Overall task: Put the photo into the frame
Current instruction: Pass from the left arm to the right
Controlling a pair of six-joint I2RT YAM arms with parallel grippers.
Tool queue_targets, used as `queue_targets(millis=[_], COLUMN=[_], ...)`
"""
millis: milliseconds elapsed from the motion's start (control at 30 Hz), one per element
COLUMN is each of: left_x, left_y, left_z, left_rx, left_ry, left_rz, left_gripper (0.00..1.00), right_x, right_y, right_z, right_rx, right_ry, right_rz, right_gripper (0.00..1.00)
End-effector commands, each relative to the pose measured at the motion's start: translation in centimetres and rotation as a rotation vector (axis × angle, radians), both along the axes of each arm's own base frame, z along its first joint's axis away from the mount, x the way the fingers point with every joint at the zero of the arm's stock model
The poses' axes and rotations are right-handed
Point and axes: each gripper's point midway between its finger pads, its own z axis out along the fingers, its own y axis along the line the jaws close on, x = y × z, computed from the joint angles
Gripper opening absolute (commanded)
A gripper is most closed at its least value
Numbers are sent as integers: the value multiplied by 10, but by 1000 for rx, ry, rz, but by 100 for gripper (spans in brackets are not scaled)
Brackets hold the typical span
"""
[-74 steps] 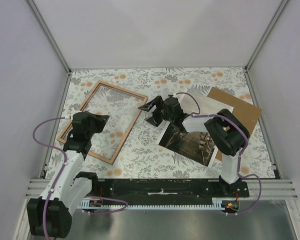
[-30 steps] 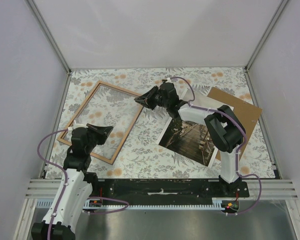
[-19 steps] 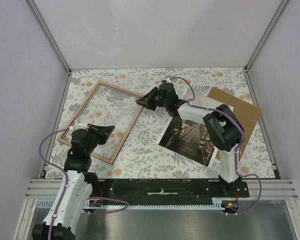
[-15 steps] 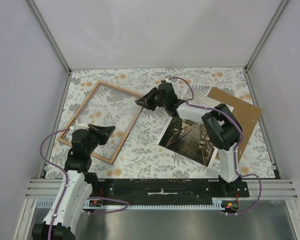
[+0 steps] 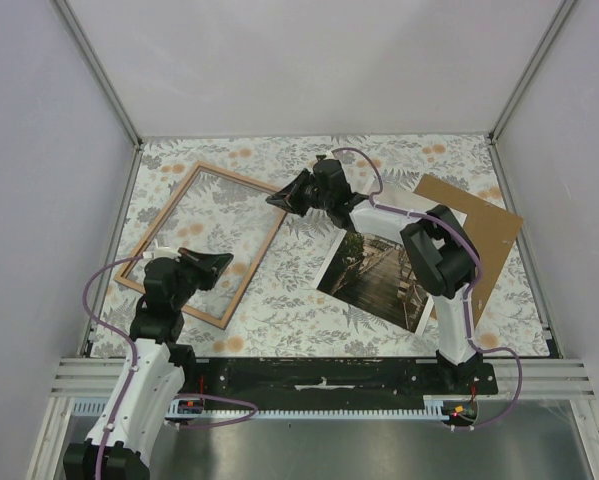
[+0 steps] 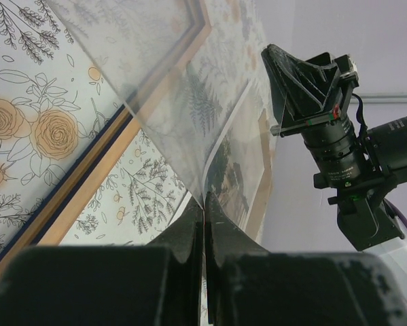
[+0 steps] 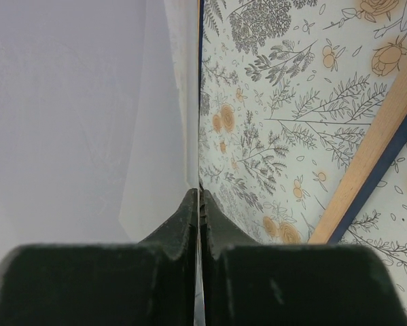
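The frame (image 5: pixel 194 180) lies flat on the left of the table, light wood face up; its rail also shows in the left wrist view (image 6: pixel 87 183) and the right wrist view (image 7: pixel 373 149). A clear sheet (image 5: pixel 229 225) hangs tilted over it. My left gripper (image 5: pixel 224 263) (image 6: pixel 204 200) is shut on the sheet's near corner (image 6: pixel 155 102). My right gripper (image 5: pixel 275 200) (image 7: pixel 199 193) is shut on its far edge (image 7: pixel 169 136). The photo (image 5: pixel 379 275) lies picture side up on the right, apart from both grippers.
A brown backing board (image 5: pixel 479 225) lies under the photo's far side at the right. Grey walls and metal posts enclose the flowered tablecloth (image 5: pixel 299 300). The right arm's elbow (image 5: pixel 439 255) stands over the photo.
The right gripper rose beside the frame's far right corner and closed on the clear sheet. The left gripper drew back toward the near edge with the sheet.
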Motion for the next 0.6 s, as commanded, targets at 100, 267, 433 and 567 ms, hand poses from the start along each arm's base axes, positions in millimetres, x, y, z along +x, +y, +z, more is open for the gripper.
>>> queue_targets(millis=[100,267,433,567], left_x=[-4,-2,5,17], left_y=[-9,-2,14,28], left_z=[8,13,26,26], left_rx=[100,185,310,430], left_ry=[-28,-19,-4,53], left_rz=[-112,-110,-70,-61], left_gripper=[20,62,65,59], right_x=[-3,2,5,3], right_y=[0,-37,-88,-150], right_z=[37,59,97,124], right_rx=[5,-7,-68,-236], right_ry=[-102,-134,-186,-205], right_rz=[67,22,-29,-113], right_gripper=[0,0,0,0])
